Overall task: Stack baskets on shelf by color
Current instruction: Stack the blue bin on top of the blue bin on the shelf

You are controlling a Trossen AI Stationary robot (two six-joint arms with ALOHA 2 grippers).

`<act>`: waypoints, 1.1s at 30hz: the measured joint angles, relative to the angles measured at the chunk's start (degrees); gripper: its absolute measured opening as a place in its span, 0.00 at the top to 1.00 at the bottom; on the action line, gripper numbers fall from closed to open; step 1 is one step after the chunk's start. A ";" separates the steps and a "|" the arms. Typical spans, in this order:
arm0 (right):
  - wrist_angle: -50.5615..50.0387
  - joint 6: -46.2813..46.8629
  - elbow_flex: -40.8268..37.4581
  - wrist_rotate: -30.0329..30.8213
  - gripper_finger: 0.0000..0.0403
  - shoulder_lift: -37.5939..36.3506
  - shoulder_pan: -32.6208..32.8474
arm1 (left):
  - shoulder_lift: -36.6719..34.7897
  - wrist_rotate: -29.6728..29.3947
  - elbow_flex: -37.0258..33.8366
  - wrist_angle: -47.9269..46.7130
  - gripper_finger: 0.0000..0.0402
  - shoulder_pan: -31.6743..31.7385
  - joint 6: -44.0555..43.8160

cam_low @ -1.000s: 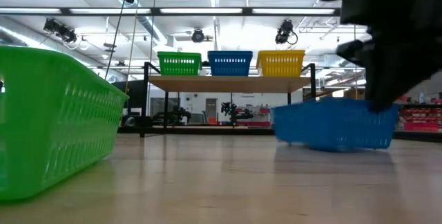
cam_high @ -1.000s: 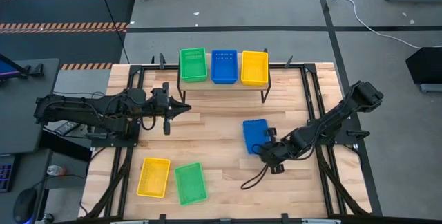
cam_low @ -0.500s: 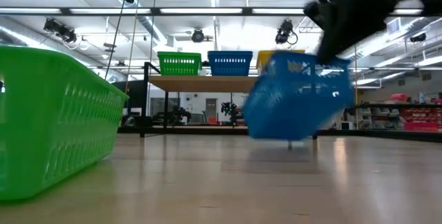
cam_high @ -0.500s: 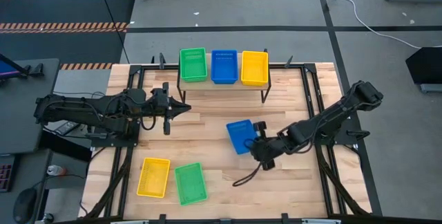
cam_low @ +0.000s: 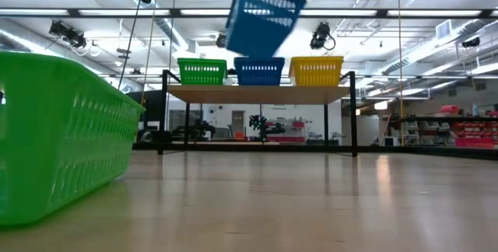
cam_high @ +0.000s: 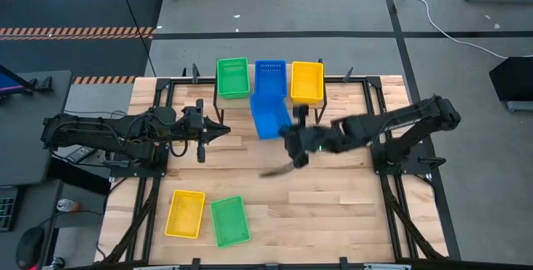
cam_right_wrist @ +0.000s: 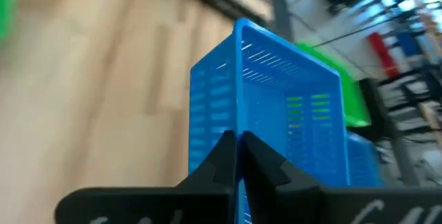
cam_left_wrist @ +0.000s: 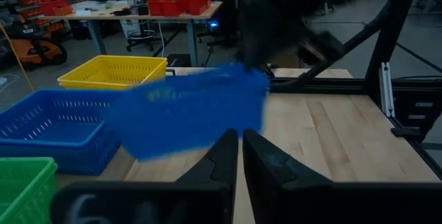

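Two dark, thin robot arms made of black joined parts – the left arm [cam_high: 117, 132] and the right arm [cam_high: 391, 124] – each with black pointed fingers [cam_right_wrist: 224, 156].

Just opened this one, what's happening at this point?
The right hand is shut on the rim of a blue basket, carrying it tilted in the air near the shelf. Green, blue and yellow baskets already sit side by side on that shelf. A yellow basket and a green basket lie on the table's near side. The left hand is shut on nothing, waiting left of the shelf.
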 joint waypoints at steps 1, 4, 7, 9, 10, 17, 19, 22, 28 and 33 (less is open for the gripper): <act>0.02 -0.98 1.37 0.14 0.96 0.00 -1.16 | 0.00 0.00 0.00 0.00 0.93 0.00 0.00; 0.09 -3.10 4.68 0.12 0.96 0.00 -4.90 | 0.00 0.00 0.00 0.00 0.92 0.00 0.00; 1.67 -3.76 6.14 -0.01 0.96 0.00 -8.61 | 0.00 0.00 0.00 0.00 0.91 0.00 0.01; 2.47 -3.76 6.32 -1.21 0.96 0.00 -10.94 | 0.00 0.00 -0.02 0.00 0.91 0.00 0.02; 2.65 -3.72 6.32 -1.90 0.96 0.00 -12.03 | 0.00 0.00 0.00 0.00 0.91 0.00 0.02; 3.60 -3.56 4.00 -3.14 0.96 0.04 -17.25 | 0.00 0.00 -0.02 0.00 0.93 0.00 0.04; 4.89 -3.57 3.21 -3.12 0.96 0.02 -18.24 | 0.00 0.00 -0.02 0.00 0.93 0.00 0.04; 6.37 -3.69 1.71 -3.18 0.96 0.04 -19.57 | 0.00 0.00 -0.02 0.00 0.92 0.00 0.04; 9.80 -4.42 -0.51 -4.78 0.96 0.02 -22.09 | 0.00 0.00 -0.02 0.02 0.92 0.00 0.04; 12.65 -5.10 -1.61 -5.58 0.94 0.02 -23.05 | 0.00 0.00 -0.02 0.02 0.93 0.00 0.04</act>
